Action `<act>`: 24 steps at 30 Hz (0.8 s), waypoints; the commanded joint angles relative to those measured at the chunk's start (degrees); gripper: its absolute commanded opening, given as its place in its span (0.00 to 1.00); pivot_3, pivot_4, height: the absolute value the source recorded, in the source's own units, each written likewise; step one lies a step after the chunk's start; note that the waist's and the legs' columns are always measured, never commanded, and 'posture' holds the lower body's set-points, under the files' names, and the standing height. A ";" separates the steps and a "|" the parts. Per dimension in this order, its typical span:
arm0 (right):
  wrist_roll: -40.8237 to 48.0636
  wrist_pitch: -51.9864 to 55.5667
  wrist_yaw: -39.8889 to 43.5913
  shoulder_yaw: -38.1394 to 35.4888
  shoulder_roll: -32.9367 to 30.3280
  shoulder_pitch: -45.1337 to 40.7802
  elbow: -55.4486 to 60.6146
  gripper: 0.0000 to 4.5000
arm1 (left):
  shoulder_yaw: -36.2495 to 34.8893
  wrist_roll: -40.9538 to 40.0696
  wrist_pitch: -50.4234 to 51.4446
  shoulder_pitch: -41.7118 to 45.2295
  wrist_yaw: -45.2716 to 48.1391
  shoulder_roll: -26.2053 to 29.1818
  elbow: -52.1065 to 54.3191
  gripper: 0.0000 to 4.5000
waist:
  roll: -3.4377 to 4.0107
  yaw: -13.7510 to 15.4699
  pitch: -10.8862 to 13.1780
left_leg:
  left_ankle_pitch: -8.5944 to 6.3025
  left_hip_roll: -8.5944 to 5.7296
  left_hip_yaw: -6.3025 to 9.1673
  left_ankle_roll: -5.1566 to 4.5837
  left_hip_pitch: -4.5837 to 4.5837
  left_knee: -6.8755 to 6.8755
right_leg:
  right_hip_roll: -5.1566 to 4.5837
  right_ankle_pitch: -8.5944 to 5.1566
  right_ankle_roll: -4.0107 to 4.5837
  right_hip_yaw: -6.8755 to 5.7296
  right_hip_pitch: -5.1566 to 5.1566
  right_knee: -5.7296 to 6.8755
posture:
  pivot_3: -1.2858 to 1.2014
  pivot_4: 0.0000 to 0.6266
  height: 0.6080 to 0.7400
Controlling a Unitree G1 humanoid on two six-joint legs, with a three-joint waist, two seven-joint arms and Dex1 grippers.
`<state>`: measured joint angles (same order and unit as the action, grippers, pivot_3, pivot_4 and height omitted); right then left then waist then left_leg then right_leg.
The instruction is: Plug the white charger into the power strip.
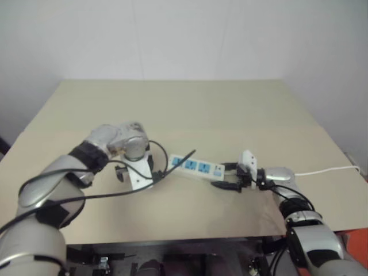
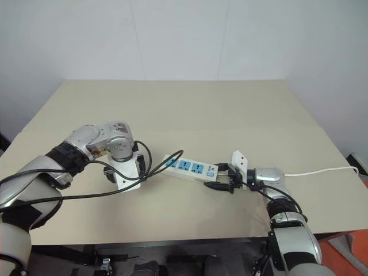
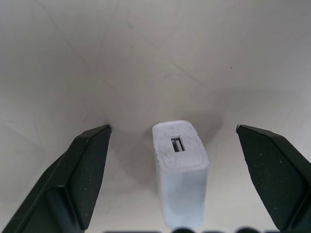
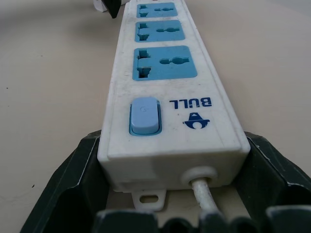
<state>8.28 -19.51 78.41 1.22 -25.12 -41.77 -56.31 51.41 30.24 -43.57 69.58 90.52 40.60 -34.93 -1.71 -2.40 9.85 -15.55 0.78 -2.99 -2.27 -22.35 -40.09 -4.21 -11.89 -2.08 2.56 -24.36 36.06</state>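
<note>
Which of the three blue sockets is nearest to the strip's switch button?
The end socket of the power strip, directly beside the switch button; the other two lie beyond it.

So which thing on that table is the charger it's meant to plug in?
Start at the beige tabletop and find the long white plastic power strip with three blue sockets. The small white rectangular plastic charger lies near it, between the open black fingers of the left gripper. It's plain, with one small slot in its end.
</note>
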 commanded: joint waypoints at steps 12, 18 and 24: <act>-1.58 0.41 -0.23 0.81 -0.78 0.06 -0.77 0.76 | -1.98 3.63 -2.05 -0.72 -1.89 -0.93 -3.35 0.23 | 0.00 -0.01 -0.01 | 0.00 0.00 0.00 0.00 0.04 0.00 | -0.01 0.00 0.00 0.01 0.03 0.01 | 0.52 0.24 1.00; -1.51 0.29 -0.01 0.87 -0.90 0.11 -0.71 0.76 | -5.94 -0.07 1.82 -1.48 -1.33 -1.07 -0.36 0.23 | 0.01 -0.01 -0.01 | 0.00 0.01 0.00 0.00 0.07 0.00 | -0.01 0.00 0.00 0.00 0.04 0.03 | 0.52 0.24 1.00; -1.07 0.01 1.23 0.74 -1.07 -0.07 -0.44 0.76 | -15.08 -22.03 15.85 0.71 1.98 0.05 6.50 0.23 | 0.00 -0.01 0.00 | 0.00 0.05 0.22 0.00 -0.01 0.00 | -0.05 0.01 -0.01 -0.03 0.01 0.05 | 0.52 0.24 1.00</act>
<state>8.06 -19.53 78.74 1.42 -25.52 -42.01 -56.48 41.29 19.93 -34.68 67.52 91.79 39.47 -32.25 -1.70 -2.41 9.84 -15.55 0.83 -2.74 -2.28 -22.36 -40.09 -4.27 -11.89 -2.09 2.53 -24.35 36.11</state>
